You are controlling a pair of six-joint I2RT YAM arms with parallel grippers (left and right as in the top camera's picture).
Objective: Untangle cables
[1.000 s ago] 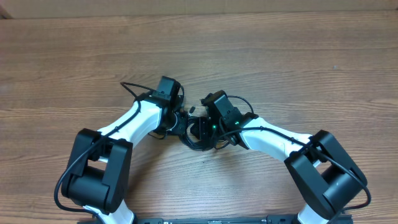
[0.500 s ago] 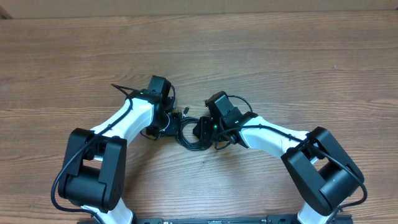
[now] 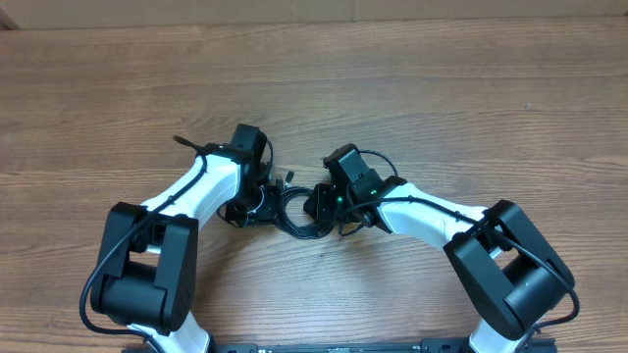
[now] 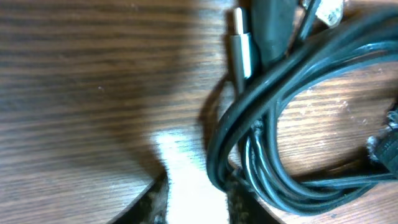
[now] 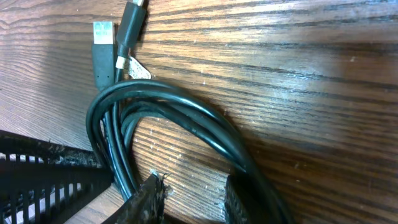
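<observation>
Robot lab bench — paired arms (image 3: 201,186) on bare wood-grain table (image 3: 442,88).

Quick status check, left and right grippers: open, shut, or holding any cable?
Left gripper: open, with the cables looped just ahead of its fingertips and not clamped.
Right gripper: open, nothing between its jaws; cable strands pass on either side.

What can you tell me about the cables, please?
The cables are thin, black, rubbery-looking cords coiled into one small loop lying flat on the wooden table, with several strands running side by side around the bends. Silver-tipped ends stick out at one side: a round plug and a flat USB-like plug. The bundle lies between the left gripper and the right gripper, both open; the left seems to straddle one bend. It is not yet untangled.
</observation>
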